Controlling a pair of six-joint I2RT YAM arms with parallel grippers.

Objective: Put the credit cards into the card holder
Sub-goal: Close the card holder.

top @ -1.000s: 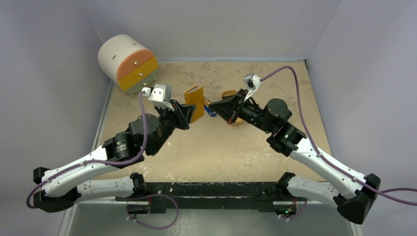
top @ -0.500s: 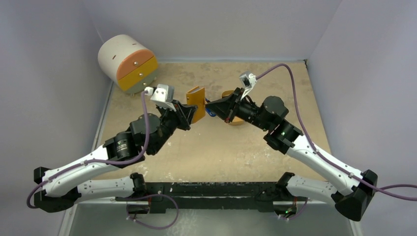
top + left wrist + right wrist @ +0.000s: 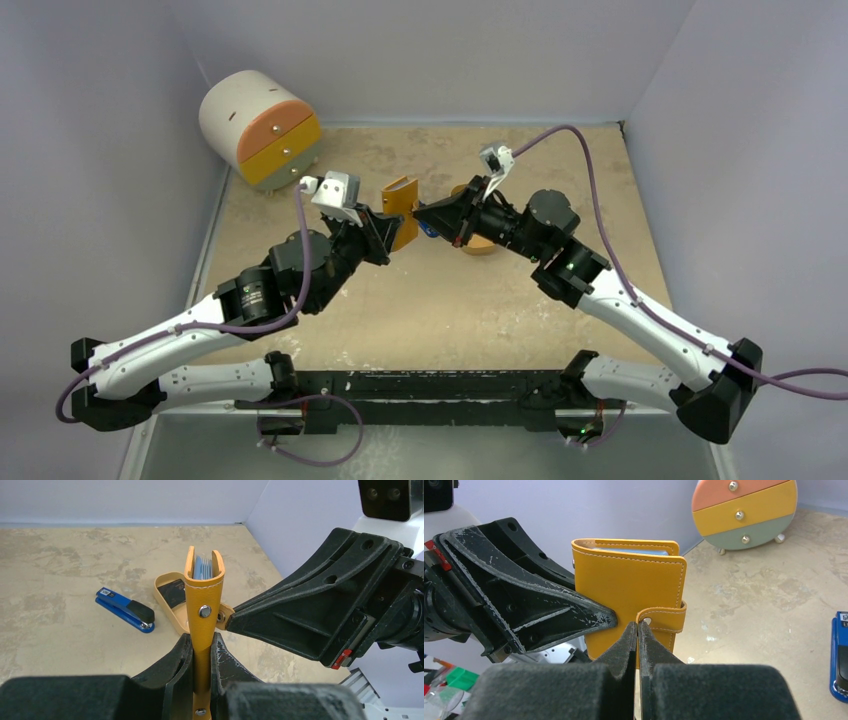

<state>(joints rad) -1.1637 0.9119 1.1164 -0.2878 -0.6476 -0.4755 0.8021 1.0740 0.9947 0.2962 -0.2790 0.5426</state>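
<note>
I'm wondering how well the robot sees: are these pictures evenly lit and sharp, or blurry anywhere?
Top external: soft, even light, no glare, all sharp. Left wrist: the orange leather-like folding wallet is crisp, while the left gripper blurs at its base, nearest the lens. Right wrist: likewise, the right gripper softens low down.

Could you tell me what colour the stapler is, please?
The stapler is blue and black; left wrist view.

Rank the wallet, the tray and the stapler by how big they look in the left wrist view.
1. wallet: largest, though it is nearest the camera.
2. tray: bigger than the stapler, though the wallet hides part of the tray.
3. stapler: smallest.
</note>
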